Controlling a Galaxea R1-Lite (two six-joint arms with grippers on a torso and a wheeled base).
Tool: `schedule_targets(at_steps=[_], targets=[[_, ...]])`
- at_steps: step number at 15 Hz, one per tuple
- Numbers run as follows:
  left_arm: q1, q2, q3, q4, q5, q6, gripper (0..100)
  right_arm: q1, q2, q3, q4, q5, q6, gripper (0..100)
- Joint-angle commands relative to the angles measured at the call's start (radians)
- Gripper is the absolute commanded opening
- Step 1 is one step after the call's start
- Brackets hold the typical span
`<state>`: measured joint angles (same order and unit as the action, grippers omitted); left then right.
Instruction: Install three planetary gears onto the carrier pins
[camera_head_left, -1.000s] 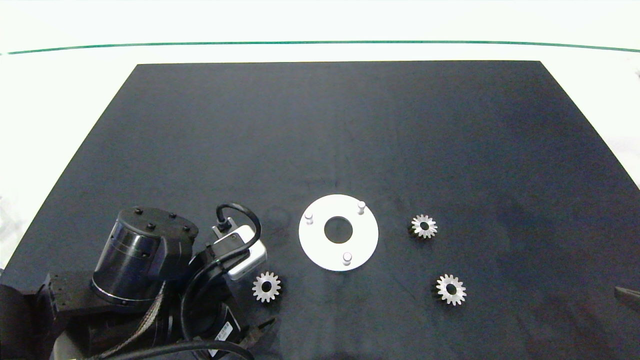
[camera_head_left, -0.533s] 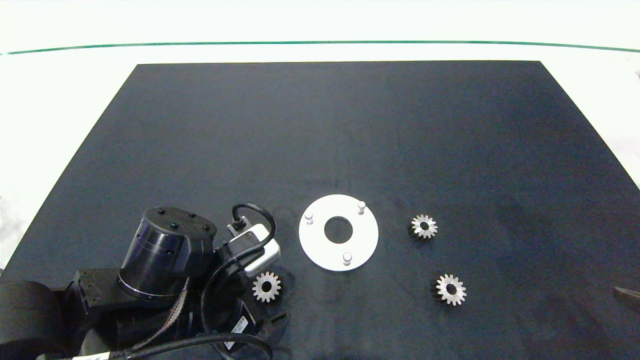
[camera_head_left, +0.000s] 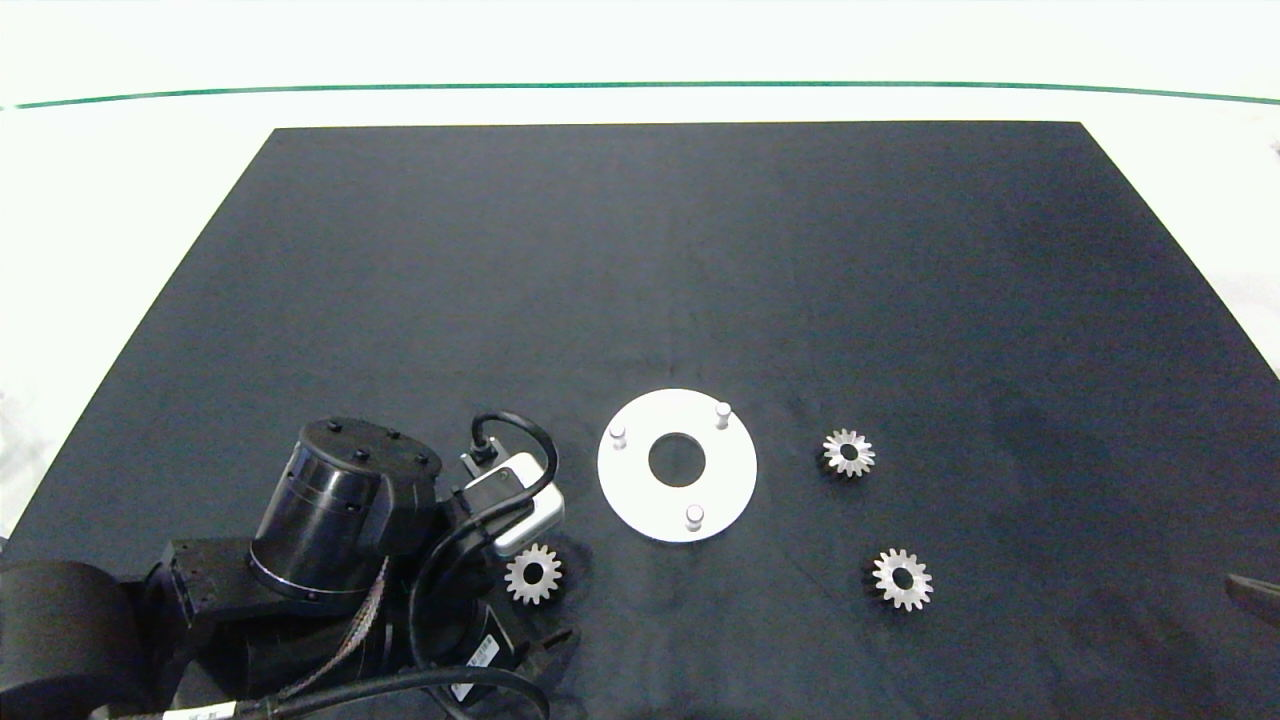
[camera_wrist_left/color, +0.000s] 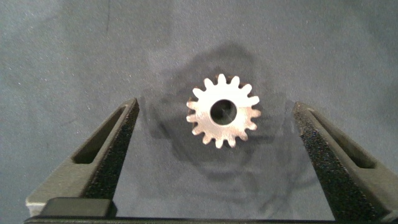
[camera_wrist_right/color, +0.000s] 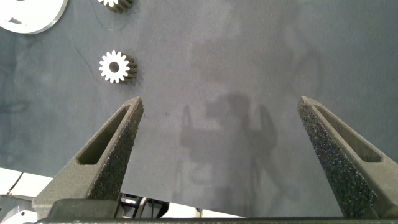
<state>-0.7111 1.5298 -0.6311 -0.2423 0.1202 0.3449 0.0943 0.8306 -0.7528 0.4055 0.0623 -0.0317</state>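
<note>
No readable text anywhere. Gears, white disc and black mat carry no markings. Only candidate is a small white label (camera_head_left: 477, 652) on the left arm's wrist near the bottom edge of the head view; it has dark print, too small to make out. Both wrist views show no lettering.

Open mat around three loose gears
Left gripper (camera_wrist_left/color: 217, 155) straddles the near-left gear (camera_wrist_left/color: 223, 111) with gaps on both sides; white disc (camera_head_left: 730, 480) stands between it and two right gears (camera_head_left: 848, 452).
</note>
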Motion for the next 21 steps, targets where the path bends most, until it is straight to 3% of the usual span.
schedule_targets(at_steps=[1, 21], targets=[[-0.001, 0.006, -0.004, -0.003, 0.001, 0.003, 92, 0.001, 0.001, 0.001, 0.003, 0.001, -0.001, 100], [0.001, 0.027, -0.004, -0.003, -0.001, 0.005, 53, 0.001, 0.001, 0.009, -0.001, 0.007, -0.001, 100]])
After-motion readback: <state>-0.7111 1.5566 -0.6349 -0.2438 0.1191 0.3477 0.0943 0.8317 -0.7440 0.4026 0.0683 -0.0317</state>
